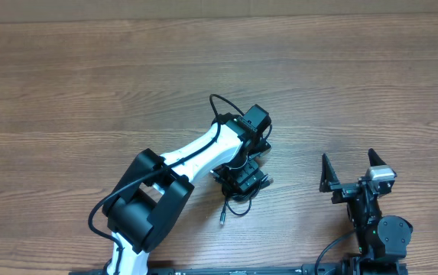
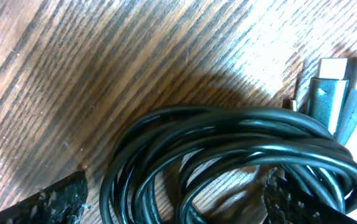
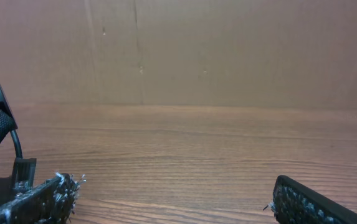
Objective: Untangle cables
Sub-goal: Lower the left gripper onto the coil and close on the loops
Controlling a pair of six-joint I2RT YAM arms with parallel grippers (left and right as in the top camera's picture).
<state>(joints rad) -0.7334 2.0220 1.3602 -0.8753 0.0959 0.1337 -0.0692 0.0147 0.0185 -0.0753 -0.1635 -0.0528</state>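
Note:
The cables (image 1: 241, 195) are thin black cords bunched in a small coil near the table's middle, with one tail ending in a plug (image 1: 224, 222). In the left wrist view the coil (image 2: 228, 152) fills the lower half, and a silver plug tip (image 2: 331, 87) lies at its upper right. My left gripper (image 1: 243, 182) hangs right over the bunch. Its jaws (image 2: 175, 205) stand wide apart around the coil and are open. The left finger (image 2: 60, 202) is clear of the cords. My right gripper (image 1: 350, 169) is open to the right of the bunch, with bare wood between its fingers (image 3: 175, 202).
The wooden table (image 1: 89, 92) stretches to the left and the far side. A brown cardboard wall (image 3: 228, 50) stands behind it. The left arm's white and black links (image 1: 157, 191) slant from the front edge toward the cables. The right arm's base (image 1: 379, 233) sits at the front right.

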